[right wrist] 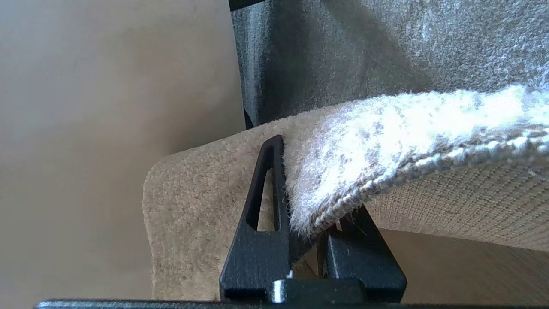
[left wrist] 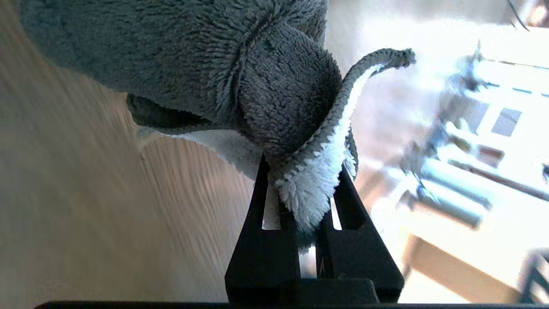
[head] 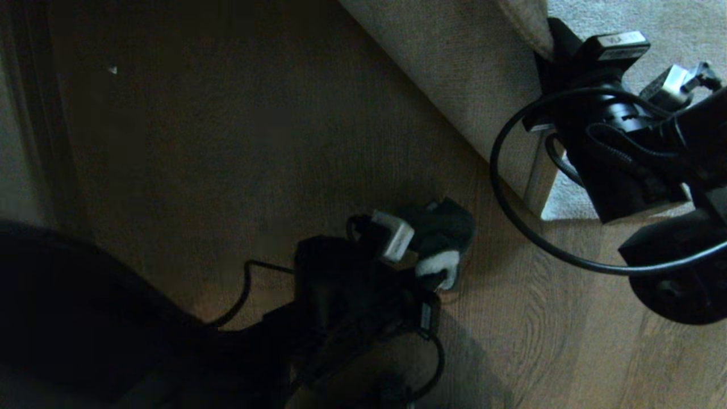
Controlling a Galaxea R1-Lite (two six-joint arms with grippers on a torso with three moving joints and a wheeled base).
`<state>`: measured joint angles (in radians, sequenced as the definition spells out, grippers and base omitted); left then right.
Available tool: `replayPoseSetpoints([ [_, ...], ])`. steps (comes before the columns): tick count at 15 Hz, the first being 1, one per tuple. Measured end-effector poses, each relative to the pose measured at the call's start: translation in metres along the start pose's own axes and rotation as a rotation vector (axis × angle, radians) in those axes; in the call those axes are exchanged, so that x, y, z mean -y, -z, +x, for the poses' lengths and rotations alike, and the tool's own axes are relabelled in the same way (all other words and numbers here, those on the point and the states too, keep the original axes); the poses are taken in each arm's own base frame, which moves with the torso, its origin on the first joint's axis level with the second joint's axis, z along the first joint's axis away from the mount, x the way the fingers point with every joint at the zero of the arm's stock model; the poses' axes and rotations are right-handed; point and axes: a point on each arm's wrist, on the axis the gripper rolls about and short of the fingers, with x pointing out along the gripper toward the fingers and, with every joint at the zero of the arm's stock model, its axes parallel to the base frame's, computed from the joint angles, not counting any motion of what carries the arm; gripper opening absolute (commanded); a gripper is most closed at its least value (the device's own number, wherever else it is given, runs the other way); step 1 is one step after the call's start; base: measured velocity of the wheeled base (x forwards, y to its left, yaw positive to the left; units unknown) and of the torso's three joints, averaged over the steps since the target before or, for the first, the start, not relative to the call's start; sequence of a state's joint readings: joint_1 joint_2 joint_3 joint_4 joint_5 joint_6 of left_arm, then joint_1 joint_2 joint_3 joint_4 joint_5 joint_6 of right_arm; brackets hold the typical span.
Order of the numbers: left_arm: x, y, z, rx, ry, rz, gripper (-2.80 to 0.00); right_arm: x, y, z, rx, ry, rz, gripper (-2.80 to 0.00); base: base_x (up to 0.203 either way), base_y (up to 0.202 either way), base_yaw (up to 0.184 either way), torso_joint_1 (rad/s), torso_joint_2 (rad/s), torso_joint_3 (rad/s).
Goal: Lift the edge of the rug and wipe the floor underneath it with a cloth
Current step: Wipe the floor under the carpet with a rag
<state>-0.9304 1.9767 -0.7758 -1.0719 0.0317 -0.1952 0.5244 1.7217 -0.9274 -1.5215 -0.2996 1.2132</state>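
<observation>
left claw (left wrist: 306, 201) grasping cloth (left wrist: 240, 73) on floor (head: 227, 170) | right claw (right wrist: 306, 214) grasping lifted rug (right wrist: 386, 141) edge

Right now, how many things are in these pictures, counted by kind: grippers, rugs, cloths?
Grippers: 2, the left gripper shut on the cloth, the right gripper shut on the rug edge
Rugs: 1, the rug
Cloths: 1, the cloth, on the floor
Total: 4

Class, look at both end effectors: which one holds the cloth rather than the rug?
The left end effector, low over the floor, pinches the cloth; the right end effector grips the rug.
</observation>
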Motion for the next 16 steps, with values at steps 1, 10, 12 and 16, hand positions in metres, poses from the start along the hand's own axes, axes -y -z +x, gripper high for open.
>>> replayPoseSetpoints([
  [1, -0.006, -0.001, 0.011, 0.02, -0.021, -0.001, -2.8, 0.0, 0.0, 0.0, 0.001, -0.001, -0.001, -2.8, 0.0, 0.0, 0.0, 0.0, 0.0, 0.0],
  [10, -0.086, -0.03, 0.025, 0.214, -0.222, 0.01, -2.8, -0.001, -0.002, 0.001, 0.005, -0.004, -0.003, -2.8, 0.0, 0.0, 0.0, 0.0, 0.0, 0.0],
  [12, -0.104, -0.042, 0.015, 0.247, -0.274, 0.014, -2.8, 0.0, -0.002, 0.001, 0.005, -0.004, -0.004, -2.8, 0.0, 0.0, 0.0, 0.0, 0.0, 0.0],
  [16, -0.141, -0.067, -0.013, 0.318, -0.393, 0.022, -2.8, -0.001, -0.002, 0.002, 0.007, -0.007, -0.007, -2.8, 0.0, 0.0, 0.0, 0.0, 0.0, 0.0],
])
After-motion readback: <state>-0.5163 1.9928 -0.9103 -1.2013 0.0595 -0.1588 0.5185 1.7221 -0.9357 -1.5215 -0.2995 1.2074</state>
